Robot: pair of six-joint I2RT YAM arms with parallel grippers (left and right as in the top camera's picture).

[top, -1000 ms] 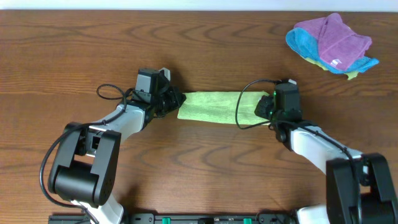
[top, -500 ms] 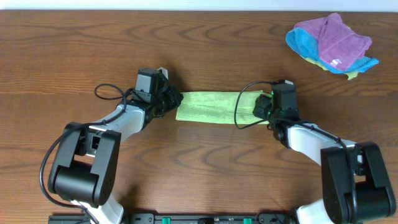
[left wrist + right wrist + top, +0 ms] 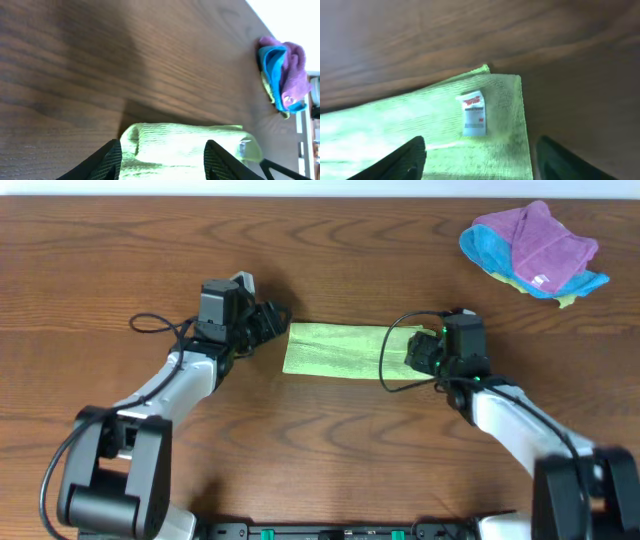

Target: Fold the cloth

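While the cloth point(image 3: 335, 351) is lying parallel to the front edge of the table point(image 3: 320, 240), the left gripper point(image 3: 274, 326) and right gripper point(image 3: 416, 354) are flanking its ends, both spread wide.

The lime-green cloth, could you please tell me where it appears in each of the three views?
Overhead: the lime-green cloth lies mid-frame as a flat strip.
Left wrist: bottom centre.
Right wrist: lower left and centre, white tag up.
Shared landmark: the purple-and-blue pile, top right overhead, right edge in left wrist; not in the right wrist.
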